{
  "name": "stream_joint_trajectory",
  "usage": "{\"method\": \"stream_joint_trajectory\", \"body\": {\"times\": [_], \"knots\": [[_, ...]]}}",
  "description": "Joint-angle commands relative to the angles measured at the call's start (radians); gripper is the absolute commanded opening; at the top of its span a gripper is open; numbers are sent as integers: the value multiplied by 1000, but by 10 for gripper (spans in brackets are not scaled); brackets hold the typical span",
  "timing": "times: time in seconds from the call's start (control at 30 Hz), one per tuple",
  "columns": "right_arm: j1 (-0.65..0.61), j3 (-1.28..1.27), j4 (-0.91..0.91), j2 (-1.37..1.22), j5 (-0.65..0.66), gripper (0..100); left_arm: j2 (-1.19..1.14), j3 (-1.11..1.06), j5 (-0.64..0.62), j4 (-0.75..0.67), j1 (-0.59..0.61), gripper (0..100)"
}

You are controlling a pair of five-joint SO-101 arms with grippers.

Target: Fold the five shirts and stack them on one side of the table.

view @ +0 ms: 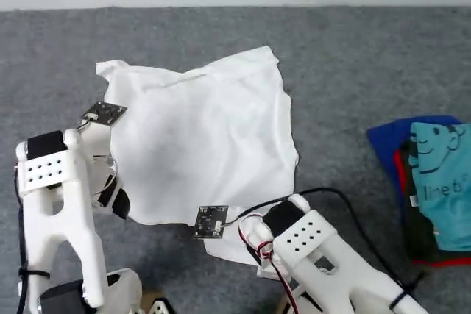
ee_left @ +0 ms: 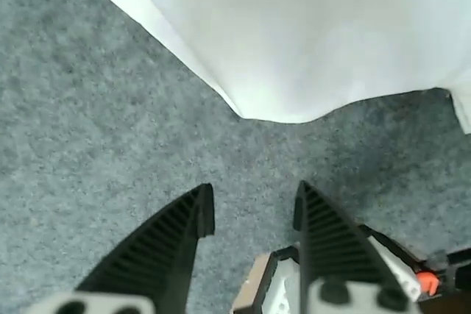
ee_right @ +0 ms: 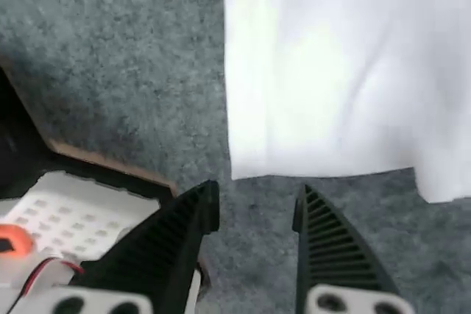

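Shirt look: a white shirt (view: 206,137) is seen spread open and unfolded, lightly rumpled, with soft creases across the cloth and a small fold along the far edge.
Shirt place: it is laid on the grey table (view: 59,49), about mid-table, between the two arms and reaching away from them.
Shirt heading: the outline is close to square, so no clear long axis can be told. The far edge is slanted, with its right corner lying farthest from the arms. Neck and sleeves cannot be made out.
Left gripper (ee_left: 254,207): its jaws are parted and nothing is held. It is held over bare table, just short of the shirt's near-left edge.
Right gripper (ee_right: 257,200): its jaws are spread and nothing is gripped. Its tips are placed just short of the shirt's near hem.
Stack: folded shirts (view: 434,189) are piled at the table's right edge, well apart from the white one, with a teal one on top.
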State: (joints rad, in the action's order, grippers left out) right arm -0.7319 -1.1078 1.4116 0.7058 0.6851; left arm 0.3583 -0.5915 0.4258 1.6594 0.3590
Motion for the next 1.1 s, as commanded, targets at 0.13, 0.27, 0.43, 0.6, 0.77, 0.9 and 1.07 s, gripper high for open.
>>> {"method": "stream_joint_trajectory", "body": {"times": [0.13,0.27,0.43,0.6,0.77,0.9,1.07], "knots": [[-5,-29,-81,10,29,168,29,2,15,-6,8,174],[-5,-97,-142,10,58,168,29,1,15,-6,8,174],[-5,-110,-153,10,66,168,29,1,15,-6,8,174],[-5,-184,-252,10,66,168,26,1,15,-6,8,174],[-2,-262,-401,10,77,97,26,1,15,-6,8,174],[48,-252,-421,21,133,19,25,1,17,-6,8,174],[248,-89,-295,19,281,10,23,1,18,-6,8,174]]}}
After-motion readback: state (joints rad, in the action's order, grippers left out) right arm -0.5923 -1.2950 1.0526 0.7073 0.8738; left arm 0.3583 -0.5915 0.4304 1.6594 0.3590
